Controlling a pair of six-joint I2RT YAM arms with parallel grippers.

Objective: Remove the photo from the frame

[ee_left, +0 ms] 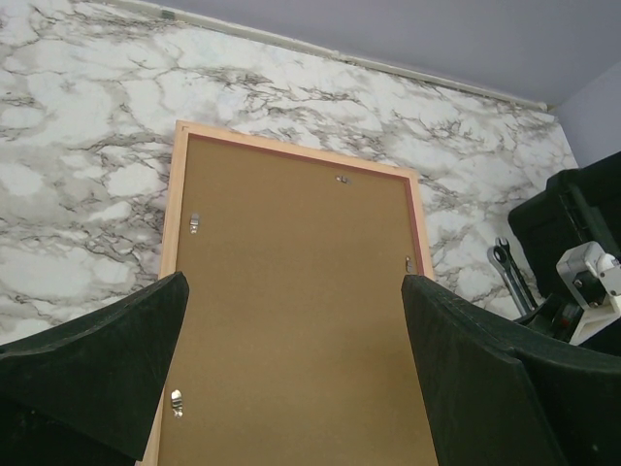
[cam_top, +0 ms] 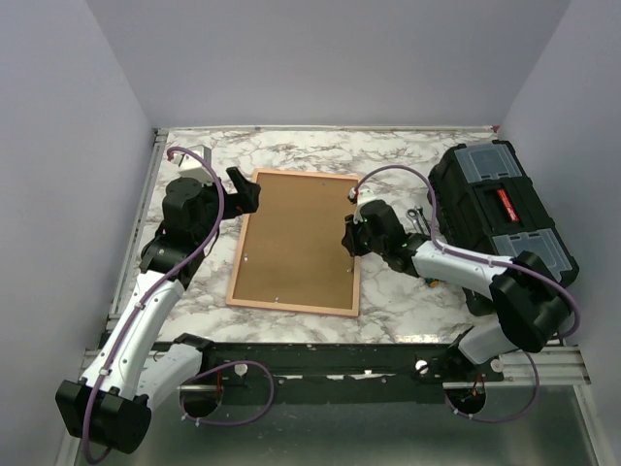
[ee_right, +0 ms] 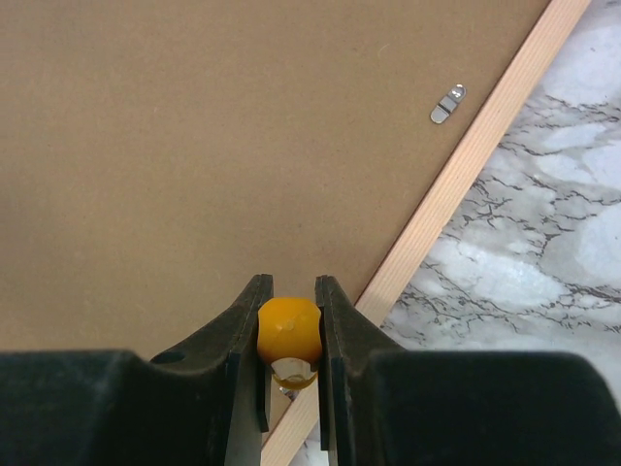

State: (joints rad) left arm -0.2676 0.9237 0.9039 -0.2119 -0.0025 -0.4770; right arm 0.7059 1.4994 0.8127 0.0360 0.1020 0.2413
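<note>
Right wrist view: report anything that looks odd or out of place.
The right pincer is clamped on a small orange rounded object, hard to identify, over the brown back of the frame, near its pale edge. Nothing looks damaged or spilled.

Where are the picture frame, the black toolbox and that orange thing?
the frame (cam_top: 294, 243): top view, middle of its brown back.
black toolbox (cam_top: 500, 209): top view, its lid.
orange thing (ee_right: 288, 328): right wrist view, its rounded front.
</note>
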